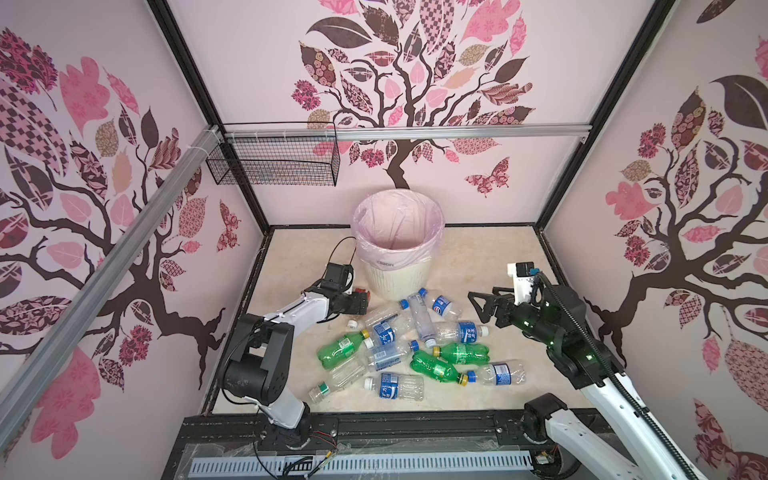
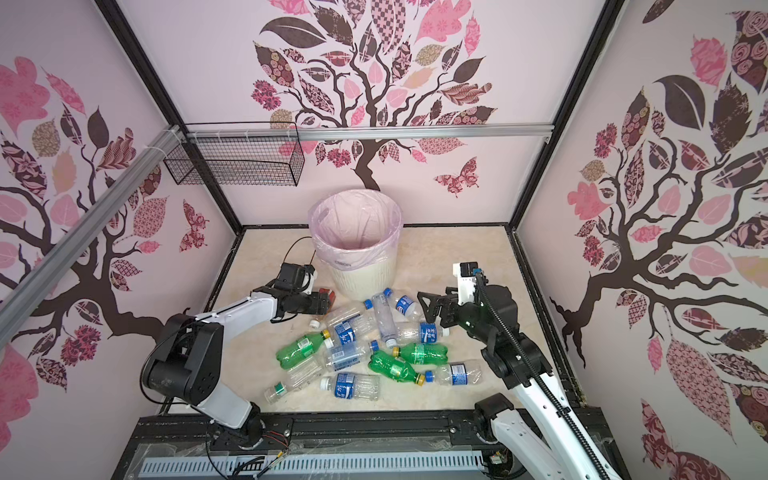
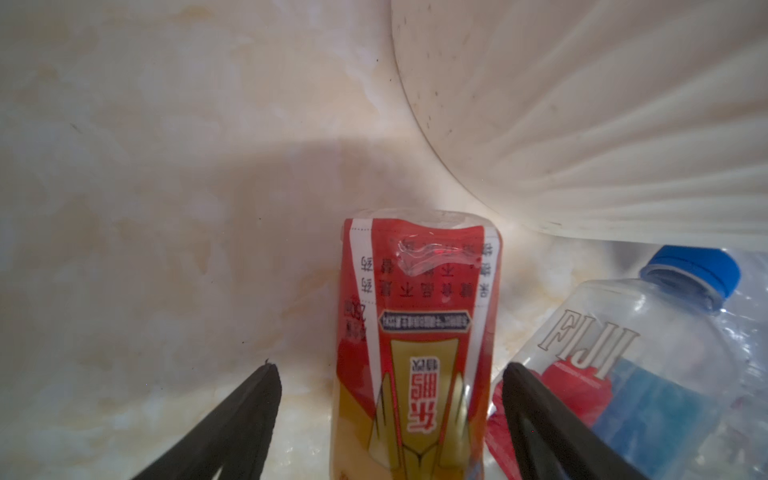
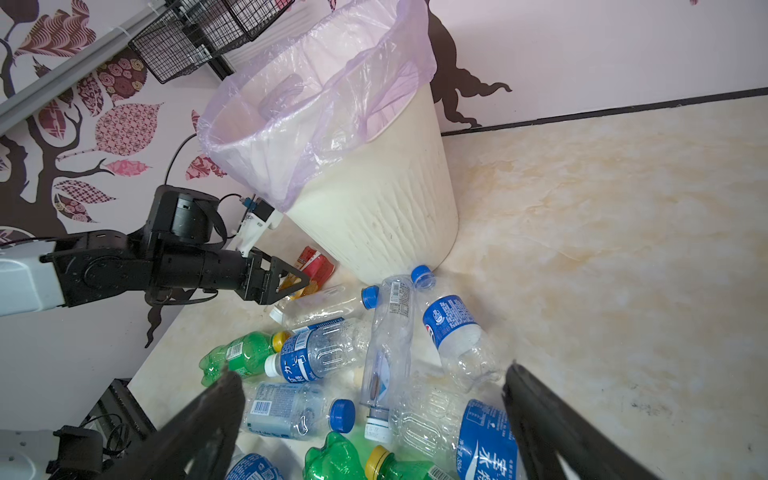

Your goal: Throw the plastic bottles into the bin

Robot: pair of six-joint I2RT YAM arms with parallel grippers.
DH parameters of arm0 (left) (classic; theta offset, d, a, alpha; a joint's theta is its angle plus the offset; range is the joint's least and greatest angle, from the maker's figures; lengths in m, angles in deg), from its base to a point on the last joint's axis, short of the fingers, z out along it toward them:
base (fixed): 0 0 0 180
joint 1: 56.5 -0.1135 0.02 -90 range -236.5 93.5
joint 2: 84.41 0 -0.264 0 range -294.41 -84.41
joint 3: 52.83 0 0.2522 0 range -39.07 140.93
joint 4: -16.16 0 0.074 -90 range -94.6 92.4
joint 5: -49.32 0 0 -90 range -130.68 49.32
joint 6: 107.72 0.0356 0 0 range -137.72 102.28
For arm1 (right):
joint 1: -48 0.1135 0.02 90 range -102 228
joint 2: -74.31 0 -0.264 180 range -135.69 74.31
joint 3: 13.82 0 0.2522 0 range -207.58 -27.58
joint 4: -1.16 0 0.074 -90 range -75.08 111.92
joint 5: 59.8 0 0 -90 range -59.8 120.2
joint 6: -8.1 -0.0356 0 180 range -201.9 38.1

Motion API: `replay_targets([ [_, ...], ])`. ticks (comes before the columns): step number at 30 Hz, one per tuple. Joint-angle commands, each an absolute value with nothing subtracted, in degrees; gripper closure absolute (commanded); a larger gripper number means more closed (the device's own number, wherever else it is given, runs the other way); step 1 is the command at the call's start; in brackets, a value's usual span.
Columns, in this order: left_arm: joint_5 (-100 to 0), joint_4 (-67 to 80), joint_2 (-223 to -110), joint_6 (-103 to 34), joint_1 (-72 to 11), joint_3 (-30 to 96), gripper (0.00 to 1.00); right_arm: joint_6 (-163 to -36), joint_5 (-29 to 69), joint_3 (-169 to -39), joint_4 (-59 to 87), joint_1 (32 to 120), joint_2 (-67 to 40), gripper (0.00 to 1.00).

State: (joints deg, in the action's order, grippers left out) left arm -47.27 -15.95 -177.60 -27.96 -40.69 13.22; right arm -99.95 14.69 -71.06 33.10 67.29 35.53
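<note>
Mostly the bottles (image 1: pixel 415 345) lie heaped on the tabletop (image 1: pixel 490 257) in front of the bin (image 1: pixel 399 282) in both top views; the clear ones overlap and are hard to tell apart. The left tool (image 1: pixel 365 301) sits low by the bin's foot, hiding all but a corner of a red bottle (image 1: pixel 362 289). The right tool (image 1: pixel 478 307) hangs spread by the heap's right edge, holding nothing.

From the left wrist, the left tool's fingers (image 3: pixel 232 424) stand spread either side of the red bottle (image 3: pixel 419 311), neither visibly touching it; its near end is cut off. A Fiji bottle (image 3: pixel 644 353) lies just beside, partly out of frame.

From the right wrist, the right tool's spread fingers (image 4: pixel 540 415) frame the heap. The pink bag (image 4: pixel 332 83) lines the bin's inside, and whether anything is in there cannot be made out.
</note>
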Motion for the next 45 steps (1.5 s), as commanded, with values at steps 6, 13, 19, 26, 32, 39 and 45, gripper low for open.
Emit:
replay_targets([
  [6,-47.6,-15.5,-180.5,-27.4,-41.1,16.1,0.15,-100.0,14.1,-70.7,33.4,67.0,36.0,0.0],
  [13,-45.7,-16.3,-183.9,-29.7,-41.1,17.6,0.26,-99.8,13.9,-70.6,33.2,67.0,35.7,0.01],
  [19,-44.8,-16.6,-184.0,-30.5,-41.6,17.7,0.42,-99.8,14.0,-70.1,32.7,67.0,36.0,0.02],
  [26,-40.5,-18.5,-180.4,-32.5,-42.3,17.1,0.47,-99.9,13.9,-69.6,31.9,67.0,35.7,0.03],
  [32,-38.7,-19.4,-173.6,-33.5,-43.7,15.9,0.47,-100.1,13.6,-69.1,31.2,67.0,35.1,0.03],
  [39,-41.7,-20.2,-162.1,-34.2,-46.9,14.9,0.45,-100.0,14.0,-68.5,31.1,66.9,34.7,0.04],
  [45,-45.3,-24.8,-153.0,-31.9,-47.4,17.5,0.44,-99.1,14.6,-68.5,31.8,67.0,34.7,0.04],
])
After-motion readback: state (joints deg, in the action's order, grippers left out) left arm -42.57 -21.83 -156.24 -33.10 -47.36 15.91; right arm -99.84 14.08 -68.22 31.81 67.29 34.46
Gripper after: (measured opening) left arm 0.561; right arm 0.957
